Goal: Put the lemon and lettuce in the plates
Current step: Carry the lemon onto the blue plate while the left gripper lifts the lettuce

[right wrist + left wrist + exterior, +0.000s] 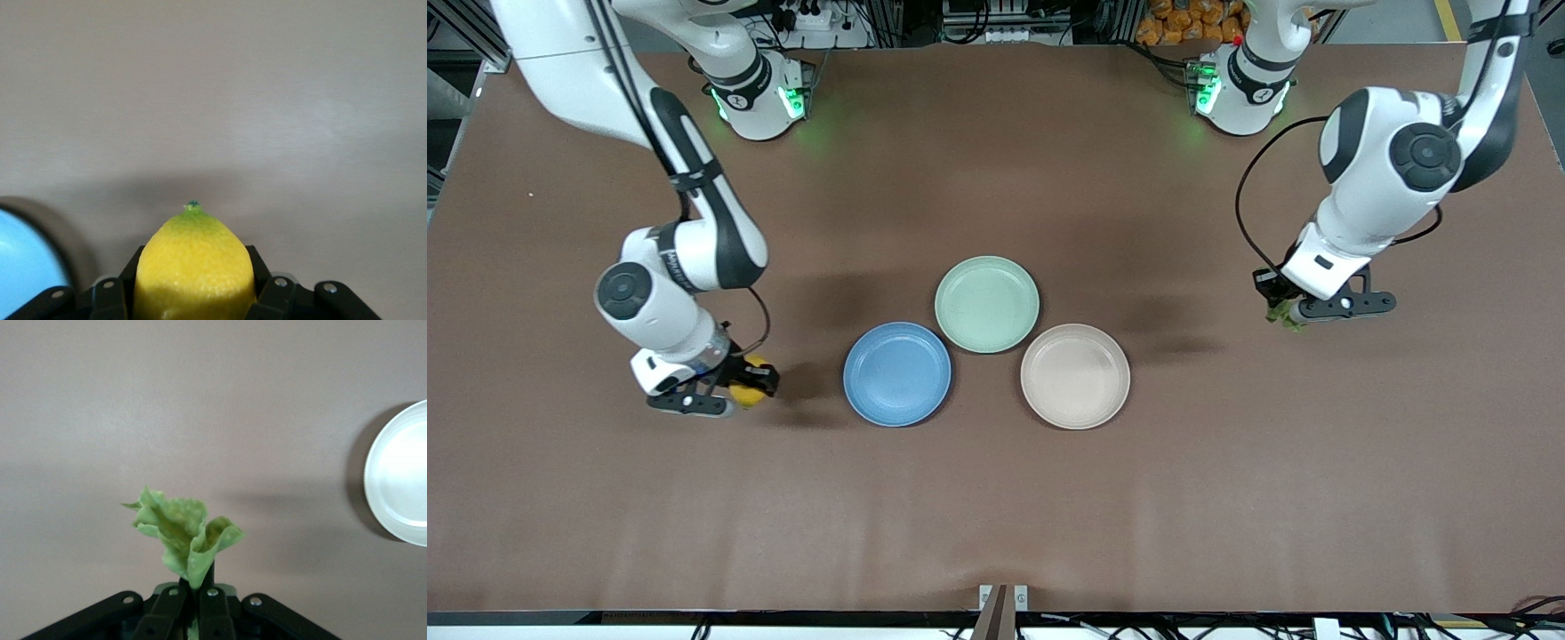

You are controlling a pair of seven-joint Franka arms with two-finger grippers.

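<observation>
Lemon [194, 267] sits clamped between the fingers of my right gripper [740, 384], its yellow dimpled skin filling the gap, the small green tip pointing away from my wrist. I hold it up over bare table [996, 516] at the right arm's end, just beside the blue plate [897, 373] but not over it; in my right wrist view a sliver of that blue rim shows at the edge.

Lettuce [181, 535] is pinched in my left gripper [1288, 313], the fingers closed tight on its stem end so that the pale green, ruffled leaf fans out past the fingertips. I carry it over open table toward the left arm's end, well apart from the blue plate, with the beige-white plate [1075, 376] between the two. Part of that pale plate's rim shows at the edge of my left wrist view.

Measured from the blue plate, the beige-white plate lies beside it toward the left arm's end, apart from it and about as near the front camera. A pale green plate [987, 304] lies farther from the camera than the blue one, between the two and close to both rims. All three plates hold nothing.
</observation>
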